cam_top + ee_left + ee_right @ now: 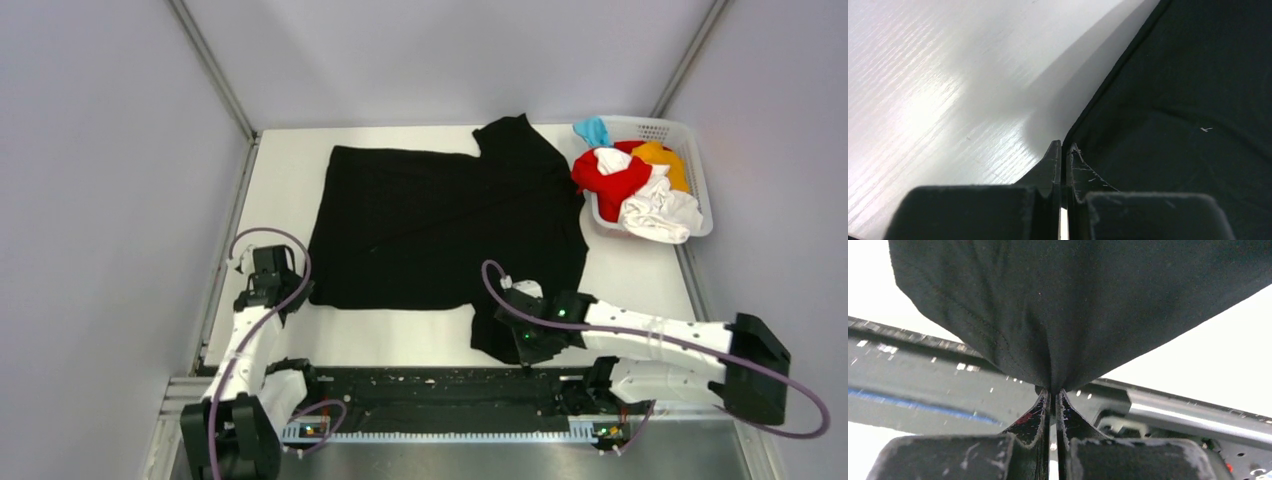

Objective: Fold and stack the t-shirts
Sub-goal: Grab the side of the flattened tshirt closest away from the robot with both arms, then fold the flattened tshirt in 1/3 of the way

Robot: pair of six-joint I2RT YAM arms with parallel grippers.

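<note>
A large black t-shirt (440,225) lies spread flat on the white table. My left gripper (297,291) is shut on its near left corner; the left wrist view shows the hem (1083,120) pinched between the fingertips (1064,150). My right gripper (521,345) is shut on the near sleeve (497,335); in the right wrist view the black cloth (1073,305) rises bunched from the closed tips (1053,392). Red (607,182), white (660,212), orange-yellow (665,160) and light blue (594,130) t-shirts lie heaped in the basket.
The white lattice basket (700,165) stands at the back right corner of the table (640,275). Grey walls enclose the table on the left, back and right. A black rail (440,395) with the arm bases runs along the near edge.
</note>
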